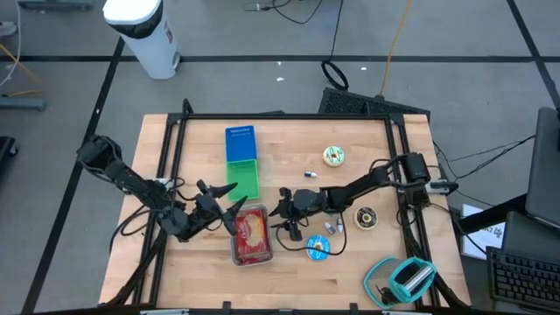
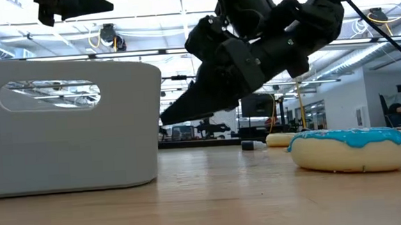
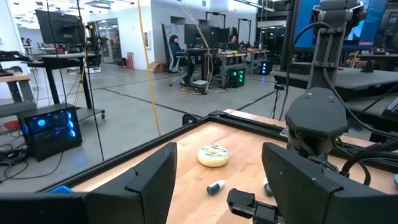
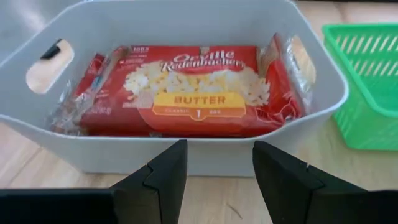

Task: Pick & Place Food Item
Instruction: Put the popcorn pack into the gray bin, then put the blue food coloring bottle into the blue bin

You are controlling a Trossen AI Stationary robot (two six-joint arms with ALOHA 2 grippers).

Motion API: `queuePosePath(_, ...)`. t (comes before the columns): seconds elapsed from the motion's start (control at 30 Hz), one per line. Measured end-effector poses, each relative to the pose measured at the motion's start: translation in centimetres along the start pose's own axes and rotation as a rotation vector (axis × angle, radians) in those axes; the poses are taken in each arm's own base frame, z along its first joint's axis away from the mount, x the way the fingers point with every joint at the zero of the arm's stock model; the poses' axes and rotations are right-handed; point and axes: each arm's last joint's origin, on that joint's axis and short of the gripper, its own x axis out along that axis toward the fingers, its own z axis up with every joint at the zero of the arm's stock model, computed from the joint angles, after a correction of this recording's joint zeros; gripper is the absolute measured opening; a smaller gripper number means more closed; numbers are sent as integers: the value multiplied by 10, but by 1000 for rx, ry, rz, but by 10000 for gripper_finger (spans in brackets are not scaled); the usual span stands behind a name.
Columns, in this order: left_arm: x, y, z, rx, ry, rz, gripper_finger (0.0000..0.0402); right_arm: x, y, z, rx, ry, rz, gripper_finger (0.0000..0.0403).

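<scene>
At lower centre-left of the high view, we are holding our left tool [image 1: 229,194] open and empty beside the grey bin [image 1: 251,256], where the popcorn bag [image 1: 252,234] is lying; right of it, our right tool [image 1: 278,213] is gaping, empty, above the counter [image 1: 289,280].

in the low view the grey bin [image 2: 62,124] runs off the left edge, and its wall hides whatever lies inside. the blue-iced donut [image 2: 349,149] covers part of a pale item behind it, which the right edge cuts off too. the dark arm [image 2: 252,46] leaves through the top. from above, the small things by the right arm [image 1: 308,174] are too tiny to name, and the teal object [image 1: 409,278] at the table's corner is unclear. in the right wrist view the green basket [image 4: 367,81] is cropped.
</scene>
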Motion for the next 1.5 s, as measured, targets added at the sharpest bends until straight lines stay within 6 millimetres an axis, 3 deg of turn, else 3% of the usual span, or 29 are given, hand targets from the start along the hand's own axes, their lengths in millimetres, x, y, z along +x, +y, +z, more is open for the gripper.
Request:
queuePosePath(0.23, 0, 0, -1, 8, 2, 0, 239, -13, -4, 4, -62, 108, -11, 171)
queuePosePath(0.6, 12, 5, -2, 32, 5, 31, 239, -97, -21, 34, -53, 448, -345, 171)
queuePosePath(0.83, 25, 8, -14, 40, 66, -52, 239, -143, -18, 6, -13, 659, -354, 171)
queuePosePath(1.2, 47, 19, -23, 41, 137, -100, 239, -184, -6, -51, 113, 699, -393, 171)
queuePosePath(1.33, 53, 22, -24, 38, 145, -117, 239, -193, -2, -59, 152, 687, -402, 171)
queuePosePath(1.5, 59, 26, -24, 16, 155, -122, 239, -200, 2, -56, 171, 633, -402, 171)
